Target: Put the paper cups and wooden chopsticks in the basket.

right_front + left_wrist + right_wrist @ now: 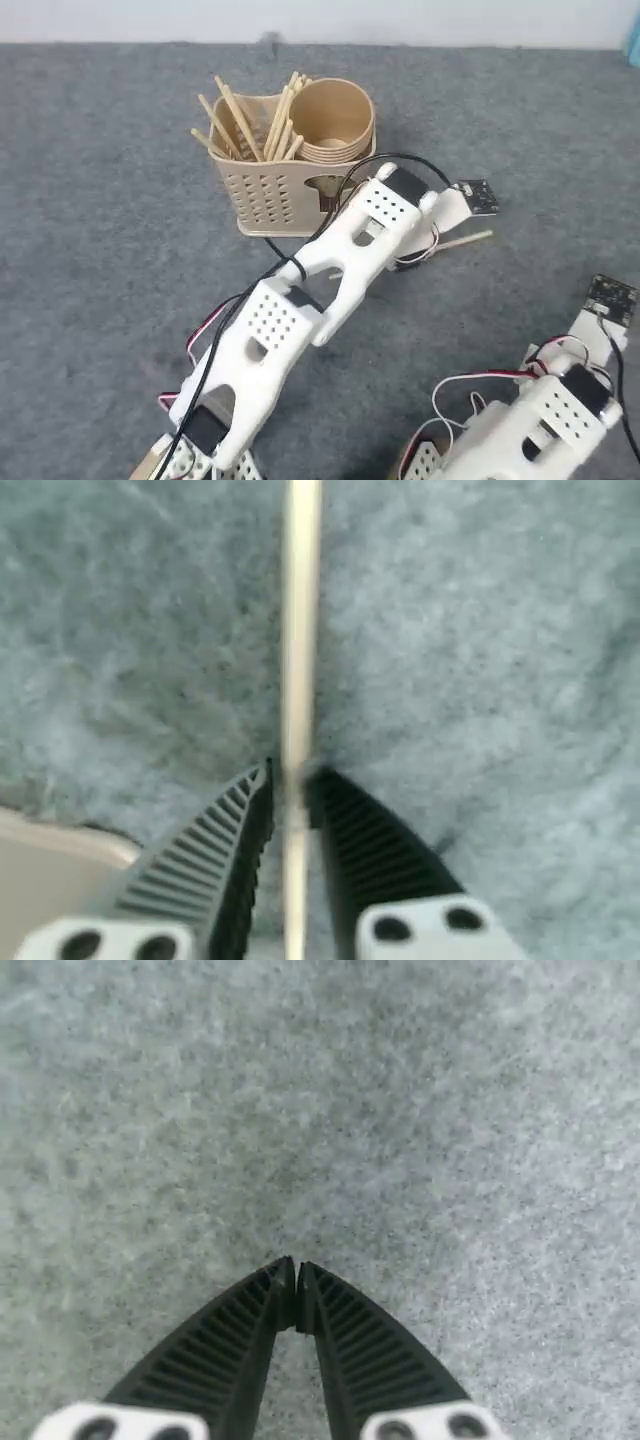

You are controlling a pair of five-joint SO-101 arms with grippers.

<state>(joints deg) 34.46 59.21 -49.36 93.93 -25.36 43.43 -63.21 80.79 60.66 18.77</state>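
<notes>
Left wrist view: left pincer (pixel 290 778) clenched on one chopstick (pixel 300 630), which runs straight ahead of the tips. Basket (pixel 270 200), holding paper cups (pixel 335 125), stands just beside. Right pincer (pixel 296 1278) clenched, empty. Risk: the thin stick, gripped lengthwise, may slip or pivot and snag the basket rim.

A beige plastic basket (pixel 275 195) with perforated walls stood upright. In its right compartment sat a nested stack of brown paper cups (pixel 333 125), mouths up. In the left one a bundle of pale wooden chopsticks (pixel 245 125) leaned, fanned above the rim. Just right of the basket, a single chopstick (pixel 465 240) lay nearly level, pinched between the left gripper (pixel 290 780)'s jaws.
</notes>
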